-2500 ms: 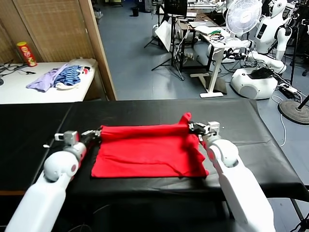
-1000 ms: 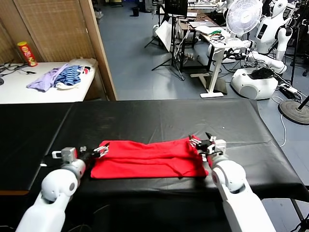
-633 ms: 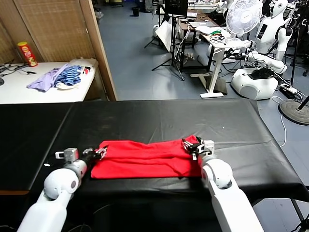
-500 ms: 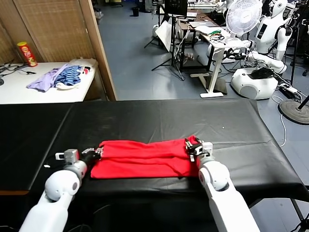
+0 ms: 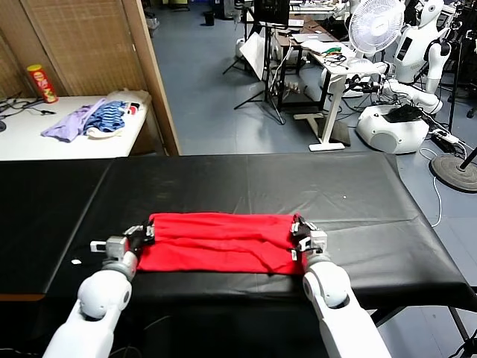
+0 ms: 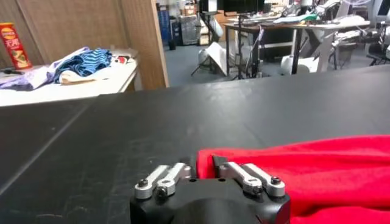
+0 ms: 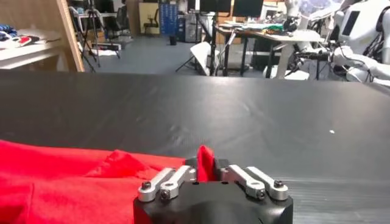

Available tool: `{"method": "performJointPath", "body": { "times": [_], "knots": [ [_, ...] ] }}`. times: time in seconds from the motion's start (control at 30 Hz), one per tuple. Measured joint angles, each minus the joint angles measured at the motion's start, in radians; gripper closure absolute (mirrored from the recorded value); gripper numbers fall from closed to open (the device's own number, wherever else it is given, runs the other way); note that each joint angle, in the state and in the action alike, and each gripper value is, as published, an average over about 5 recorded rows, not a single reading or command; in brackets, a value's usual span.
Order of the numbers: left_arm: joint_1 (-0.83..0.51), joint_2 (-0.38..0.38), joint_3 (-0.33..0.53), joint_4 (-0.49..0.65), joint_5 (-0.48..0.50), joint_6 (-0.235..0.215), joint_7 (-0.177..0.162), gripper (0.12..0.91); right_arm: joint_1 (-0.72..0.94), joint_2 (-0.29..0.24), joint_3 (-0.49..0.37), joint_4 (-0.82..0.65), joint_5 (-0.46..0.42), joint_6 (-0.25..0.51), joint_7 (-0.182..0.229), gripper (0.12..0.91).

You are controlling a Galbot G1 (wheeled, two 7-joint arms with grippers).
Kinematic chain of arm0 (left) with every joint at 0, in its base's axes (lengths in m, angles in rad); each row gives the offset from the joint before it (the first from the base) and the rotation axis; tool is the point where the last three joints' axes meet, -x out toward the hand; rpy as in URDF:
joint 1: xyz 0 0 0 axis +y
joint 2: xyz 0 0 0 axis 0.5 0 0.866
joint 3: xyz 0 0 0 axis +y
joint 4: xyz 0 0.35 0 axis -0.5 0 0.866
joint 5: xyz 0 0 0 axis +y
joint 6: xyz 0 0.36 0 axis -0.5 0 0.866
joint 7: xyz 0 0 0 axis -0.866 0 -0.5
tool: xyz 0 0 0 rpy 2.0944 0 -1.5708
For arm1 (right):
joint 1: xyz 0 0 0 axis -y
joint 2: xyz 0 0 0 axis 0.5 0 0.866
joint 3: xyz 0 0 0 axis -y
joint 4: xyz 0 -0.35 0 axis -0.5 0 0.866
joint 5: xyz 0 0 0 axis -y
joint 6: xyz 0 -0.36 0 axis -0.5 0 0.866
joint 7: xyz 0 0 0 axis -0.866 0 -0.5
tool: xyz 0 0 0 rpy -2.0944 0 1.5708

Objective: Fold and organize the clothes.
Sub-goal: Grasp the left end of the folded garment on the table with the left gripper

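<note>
Both grippers have come nearer the robot since two and a half seconds ago, and the far edge they carried then has been laid over. The red T-shirt (image 5: pixel 216 242) was a deep rectangle with a peak raised at its right far corner. It is now a shallow folded band running left to right across the near part of the black table (image 5: pixel 246 179). The right gripper (image 5: pixel 299 233) was already at the shirt's right end a second ago and is still at that end.

The left gripper (image 5: pixel 141 233) sits low at the band's left end. In the left wrist view the shirt's (image 6: pixel 317 176) corner reaches into the left gripper (image 6: pixel 206 171). Whether it is clamped on the cloth or standing apart from it cannot be told.

In the right wrist view a small upright fold of the shirt (image 7: pixel 73 182) rises inside the right gripper (image 7: pixel 206 170). Its hold cannot be told either.

Far off to the left, a heap of lilac and striped garments (image 5: pixel 93 119) lies on a white table.
</note>
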Motion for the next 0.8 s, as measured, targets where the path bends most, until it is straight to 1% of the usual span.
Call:
{"method": "performJointPath", "body": {
  "times": [0.03,0.07,0.13,0.17,0.3,0.4,0.47,0.53,0.67,0.7,0.8],
  "knots": [
    [0.004,0.002,-0.005,-0.006,-0.016,0.005,0.002,0.395,-0.011,-0.003,0.006,0.022,0.001,0.000,-0.003,0.283],
    [0.009,0.003,-0.011,-0.013,-0.034,0.010,0.004,0.347,-0.023,-0.006,0.012,0.043,0.003,0.000,-0.006,0.253],
    [0.021,0.004,-0.023,-0.026,-0.066,0.017,0.004,0.274,-0.045,-0.011,0.023,0.080,0.006,0.003,-0.011,0.235],
    [0.029,0.002,-0.030,-0.032,-0.083,0.019,0.004,0.253,-0.055,-0.012,0.027,0.094,0.007,0.005,-0.013,0.231],
    [0.070,-0.009,-0.058,-0.049,-0.141,0.019,0.008,0.234,-0.084,-0.014,0.034,0.125,0.008,0.012,-0.018,0.228],
    [0.103,-0.021,-0.070,-0.053,-0.150,0.012,0.016,0.253,-0.092,-0.011,0.031,0.136,0.006,0.014,-0.020,0.227],
    [0.124,-0.030,-0.074,-0.055,-0.146,0.004,0.025,0.312,-0.094,-0.008,0.028,0.142,0.005,0.015,-0.022,0.227],
    [0.140,-0.039,-0.076,-0.056,-0.133,-0.006,0.034,0.398,-0.094,-0.005,0.023,0.147,0.003,0.015,-0.022,0.227],
    [0.157,-0.059,-0.075,-0.057,-0.095,-0.021,0.040,0.599,-0.096,-0.002,0.021,0.155,-0.001,0.015,-0.022,0.227],
    [0.158,-0.064,-0.074,-0.058,-0.085,-0.022,0.039,0.666,-0.098,-0.001,0.021,0.157,-0.002,0.015,-0.022,0.227],
    [0.156,-0.075,-0.070,-0.056,-0.051,-0.024,0.040,0.818,-0.104,0.001,0.023,0.166,-0.003,0.015,-0.021,0.227]
  ]
}}
